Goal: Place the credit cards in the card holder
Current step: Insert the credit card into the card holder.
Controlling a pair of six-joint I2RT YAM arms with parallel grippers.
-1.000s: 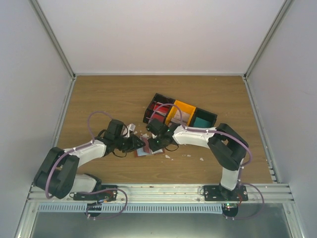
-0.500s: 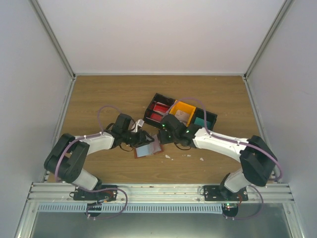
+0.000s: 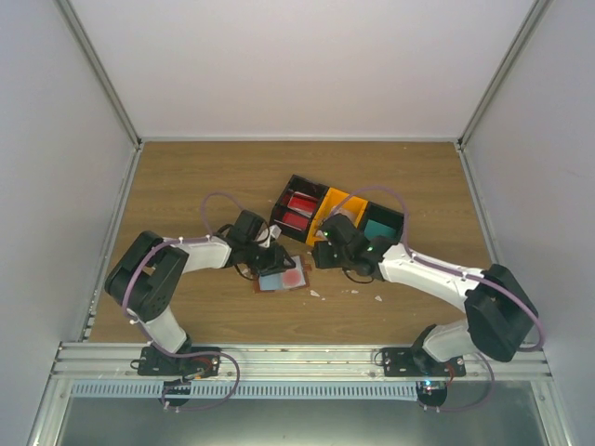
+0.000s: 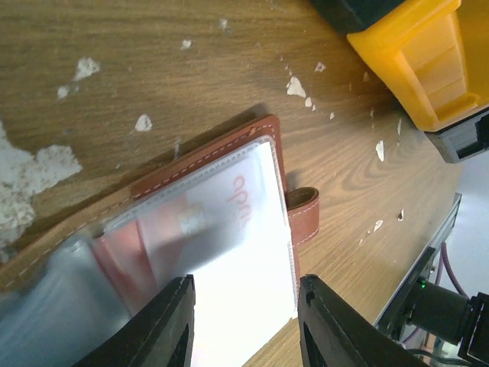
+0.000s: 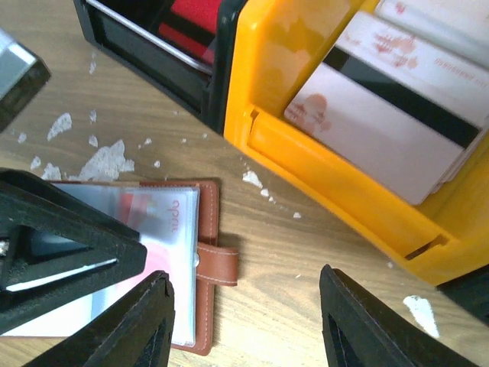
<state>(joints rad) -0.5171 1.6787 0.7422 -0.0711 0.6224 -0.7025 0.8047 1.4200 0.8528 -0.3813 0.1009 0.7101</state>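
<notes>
The card holder (image 3: pixel 282 280) lies open on the table, brown leather with clear sleeves (image 4: pixel 229 252) and its snap tab (image 5: pixel 218 264) sticking out. A white credit card (image 4: pixel 141 256) with a red circle sits inside a sleeve. My left gripper (image 4: pixel 244 321) hovers open just above the sleeves, at the holder's far edge (image 3: pixel 264 259) in the top view. My right gripper (image 5: pixel 248 321) stands open over bare wood beside the tab, gripping nothing. Whitish credit cards (image 5: pixel 390 126) lie in the tray's yellow compartment, red ones (image 5: pixel 200 14) in the black one.
The three-compartment bin tray (image 3: pixel 321 200) stands just behind the holder, with a teal compartment (image 3: pixel 381 224) on its right. Small white scraps (image 4: pixel 34 172) litter the wood around the holder. The two grippers are close together.
Both grippers have opened, and the right one has drawn off the card holder. The left arm has stretched right and farther out; the right gripper has backed to the right. The holder now lies mostly uncovered with red showing inside.
</notes>
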